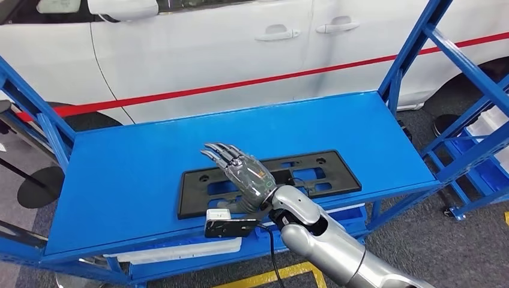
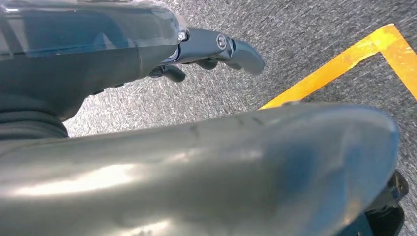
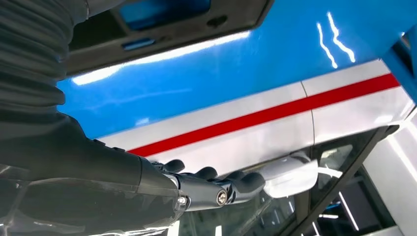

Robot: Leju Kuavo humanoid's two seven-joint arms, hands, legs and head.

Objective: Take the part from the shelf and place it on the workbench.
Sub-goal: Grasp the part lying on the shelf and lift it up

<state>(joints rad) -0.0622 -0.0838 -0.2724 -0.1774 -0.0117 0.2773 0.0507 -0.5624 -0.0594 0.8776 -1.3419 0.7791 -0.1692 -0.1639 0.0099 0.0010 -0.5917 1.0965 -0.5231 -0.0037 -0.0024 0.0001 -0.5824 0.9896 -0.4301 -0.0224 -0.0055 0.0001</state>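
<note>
A: Right hand point(image 1: 245, 175) is over the black part point(image 1: 336, 174), which lies flat on the blue shelf point(image 1: 120, 180); fingers spread, holding nothing; contact unclear.

B: Lower it square, wrap the near long edge (flat frame, may skid); left hand point(image 2: 216, 49) hangs by the floor, fingers look extended, empty.

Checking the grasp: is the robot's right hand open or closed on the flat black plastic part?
Open. The right hand hovers above the flat black plastic part on the blue shelf, fingers extended, holding nothing.
</note>
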